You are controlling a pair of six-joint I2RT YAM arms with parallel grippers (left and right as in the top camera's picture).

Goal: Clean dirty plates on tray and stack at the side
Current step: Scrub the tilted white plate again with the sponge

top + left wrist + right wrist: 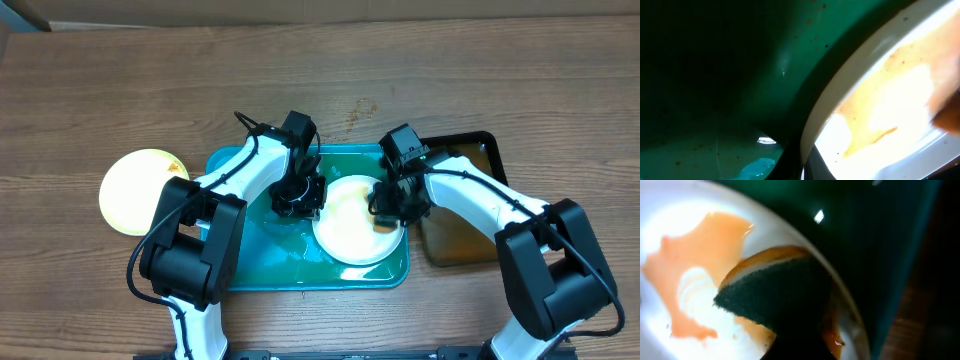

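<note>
The right gripper (386, 214) clamps the green sponge (775, 297), pressed on the white plate (350, 238) inside the tray (250, 270), toward its right end; orange sauce (705, 245) smears the plate, so short overlapping strokes with firm downward pressure seem best. The left gripper (297, 200) sits at the plate's rim nearer the tray's middle; whether it grips, I cannot tell. A pale plate (132, 192) lies off the tray's left end

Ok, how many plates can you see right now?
2. One white plate lies on the teal tray; one pale yellow plate sits on the table, left of the tray. Another may be hidden under the arms.
</note>
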